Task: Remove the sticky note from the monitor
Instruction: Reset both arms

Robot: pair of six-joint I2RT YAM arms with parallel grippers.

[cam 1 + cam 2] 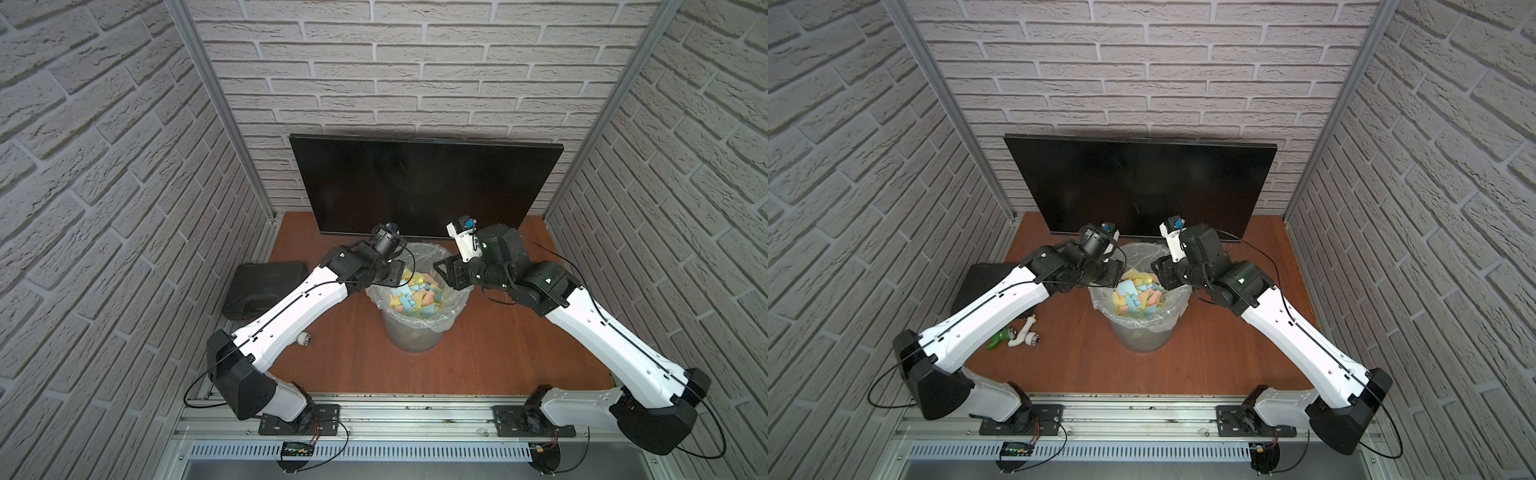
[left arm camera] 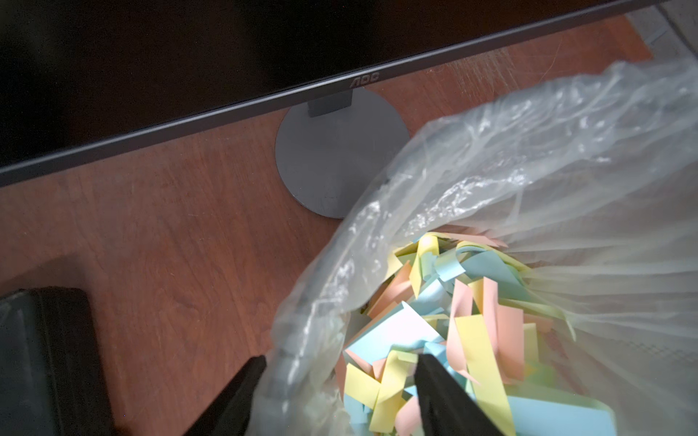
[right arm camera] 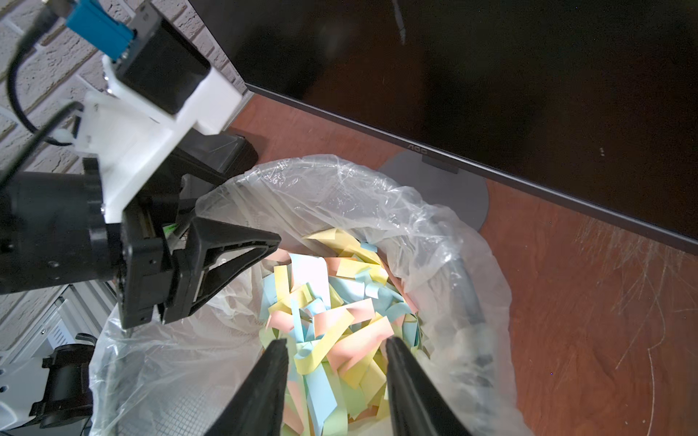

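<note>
The monitor (image 1: 424, 187) (image 1: 1142, 187) stands at the back, its dark screen bare in every view (image 2: 151, 56) (image 3: 491, 75). In front of it is a bin (image 1: 409, 336) (image 1: 1142, 336) with a clear liner (image 2: 528, 170) (image 3: 434, 234). It is filled with yellow, blue and pink sticky notes (image 1: 415, 297) (image 2: 472, 321) (image 3: 340, 302). Which of these is the task's sticky note I cannot tell. My left gripper (image 1: 400, 275) (image 2: 342, 360) is open, one finger outside the liner's rim and one over the notes. My right gripper (image 1: 441, 275) (image 3: 336, 339) hangs open over the notes, holding nothing.
A black plastic case (image 1: 266, 291) (image 2: 37, 358) lies left of the bin. Small white and green parts (image 1: 1017, 332) lie under my left arm. The monitor's round grey base (image 2: 340, 158) sits just behind the bin. Brick-patterned walls close in both sides and the back.
</note>
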